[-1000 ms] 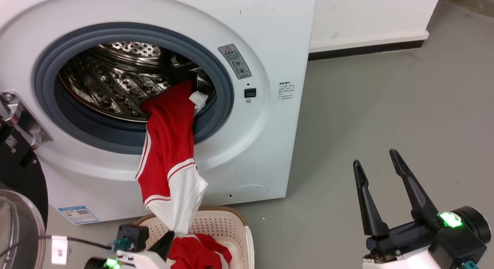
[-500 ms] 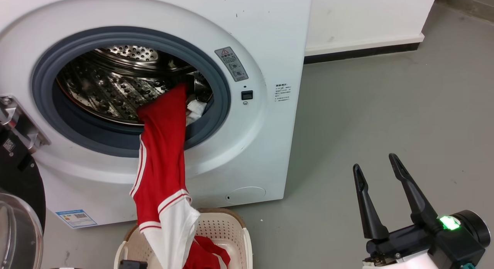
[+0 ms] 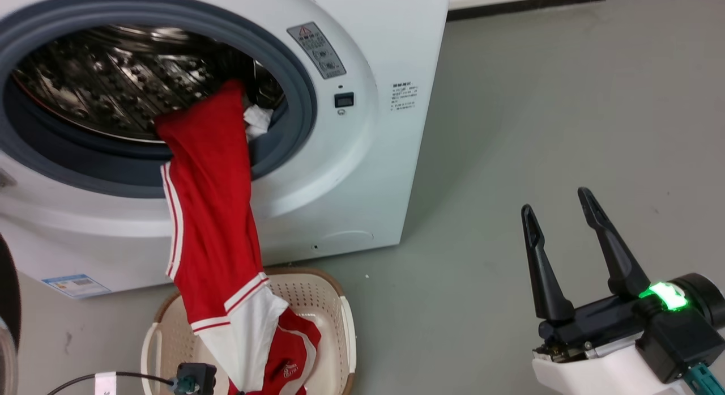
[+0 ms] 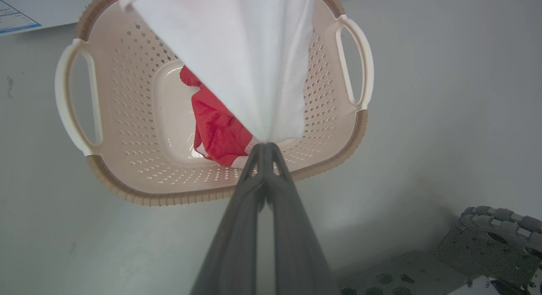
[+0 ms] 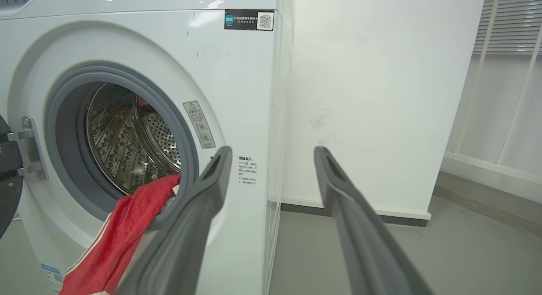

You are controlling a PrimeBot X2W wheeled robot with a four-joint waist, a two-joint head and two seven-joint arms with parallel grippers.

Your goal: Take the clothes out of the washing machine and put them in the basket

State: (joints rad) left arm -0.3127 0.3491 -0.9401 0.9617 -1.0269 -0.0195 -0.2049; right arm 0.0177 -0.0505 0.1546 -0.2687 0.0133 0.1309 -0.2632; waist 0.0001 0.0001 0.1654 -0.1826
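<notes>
The washing machine point(image 3: 351, 157) point(image 5: 250, 75) stands open. A long piece of the clothes, a red garment point(image 3: 209, 213) point(image 5: 123, 227), hangs from the steel drum over the grey seal down into the basket point(image 3: 334, 304). In the left wrist view my left gripper point(image 4: 264, 144) is shut on its white cuff point(image 4: 245, 53), just above the basket's near rim point(image 4: 169, 197). Another red garment point(image 4: 218, 134) point(image 3: 294, 355) lies on the basket's bottom. A small white cloth point(image 3: 257, 118) sits at the drum's mouth beside the red one. My right gripper point(image 3: 555, 201) point(image 5: 273, 150) is open, holding nothing, above the floor to the machine's right.
The machine's dark door point(image 5: 8, 180) hangs open on the left. Grey floor point(image 3: 538, 100) stretches to the right of the machine, up to a white wall point(image 5: 372, 96). A black cable with a white tag point(image 3: 113, 378) runs along the head view's bottom left.
The head camera has tilted down and right. The red garment has come further out of the drum, its white cuff now lower over the basket. The right gripper has stayed open.
</notes>
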